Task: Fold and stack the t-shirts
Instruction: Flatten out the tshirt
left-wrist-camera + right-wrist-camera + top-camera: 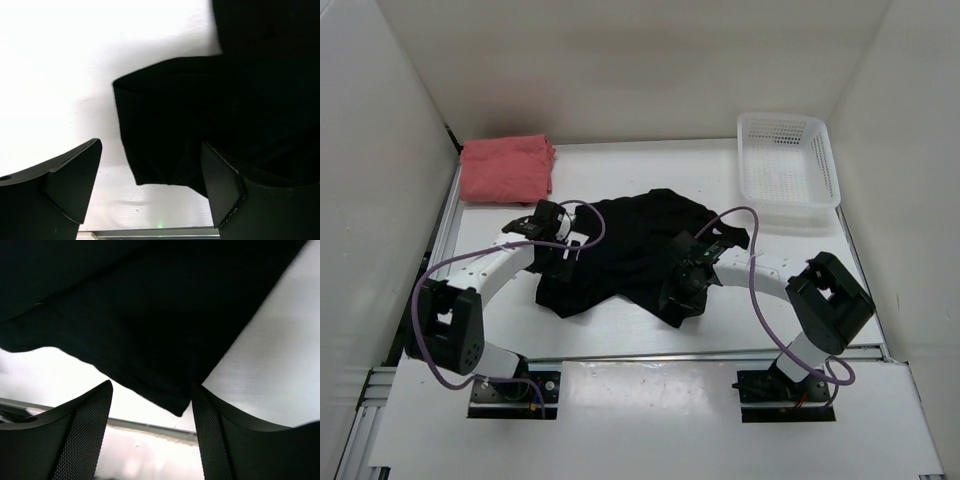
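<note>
On the white table [650,345], the black shirt [630,245] lies spread and rumpled at centre, unfolded. Both arms reach in over it from the near edge.

Left gripper [151,165]: positioned at the shirt's left edge. Its jaws stand wide apart. A folded corner of the black cloth lies between and under the fingers [75,182], with bare table showing beneath the left one. Nothing is clamped.

Right gripper [152,400]: positioned over the shirt's near right part. Its jaws also stand well apart. A pointed hem of the cloth hangs into the gap between them, just beside the right finger. Contact cannot be confirmed, and the cloth is not pinched.

Pink shirt [507,168]: folded into a compact rectangle at the far left corner, well apart from the black one.

Basket [787,158]: white, perforated, at the far right corner, with nothing visible inside.
</note>
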You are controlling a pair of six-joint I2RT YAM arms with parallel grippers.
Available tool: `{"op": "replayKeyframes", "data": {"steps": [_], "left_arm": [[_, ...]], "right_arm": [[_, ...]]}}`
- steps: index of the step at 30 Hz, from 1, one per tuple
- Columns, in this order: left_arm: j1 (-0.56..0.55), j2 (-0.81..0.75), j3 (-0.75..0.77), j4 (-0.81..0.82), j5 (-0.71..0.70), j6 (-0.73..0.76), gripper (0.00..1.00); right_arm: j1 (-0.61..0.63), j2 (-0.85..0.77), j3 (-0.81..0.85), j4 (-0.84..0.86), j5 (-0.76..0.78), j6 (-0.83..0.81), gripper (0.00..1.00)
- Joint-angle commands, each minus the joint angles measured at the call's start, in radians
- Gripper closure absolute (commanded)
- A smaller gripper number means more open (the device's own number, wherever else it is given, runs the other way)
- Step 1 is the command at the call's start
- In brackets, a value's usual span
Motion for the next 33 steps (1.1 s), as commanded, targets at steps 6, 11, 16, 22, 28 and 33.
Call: {"op": "replayKeyframes", "data": {"steps": [6, 11, 16, 22, 28, 33], "left_arm": [[-0.163, -0.129, 0.086, -0.014, 0.092, 0.000, 0.07], [-0.177, -0.068, 0.047, -0.014, 0.003, 0.000, 0.07], [-0.168, 0.015, 0.047, -0.014, -0.056, 0.000, 0.26], [-0.140, 0.035, 0.049, -0.014, -0.077, 0.000, 0.86], [-0.019, 0.035, 0.061, -0.027, -0.014, 0.000, 0.90], [0.079, -0.009, 0.112, -0.049, 0.048, 0.000, 0.90]], "right_arm": [[0.013, 0.094, -0.006, -0.012, 0.027, 0.074, 0.53], [0.003, 0.116, -0.010, -0.002, 0.001, 0.084, 1.00], [-0.006, 0.043, -0.047, 0.019, 0.020, 0.084, 1.00], [-0.035, -0.060, -0.090, -0.030, 0.068, 0.052, 1.00], [-0.182, -0.210, -0.188, -0.064, 0.077, -0.019, 1.00], [-0.314, -0.261, -0.132, -0.129, 0.068, -0.229, 1.00]]}}
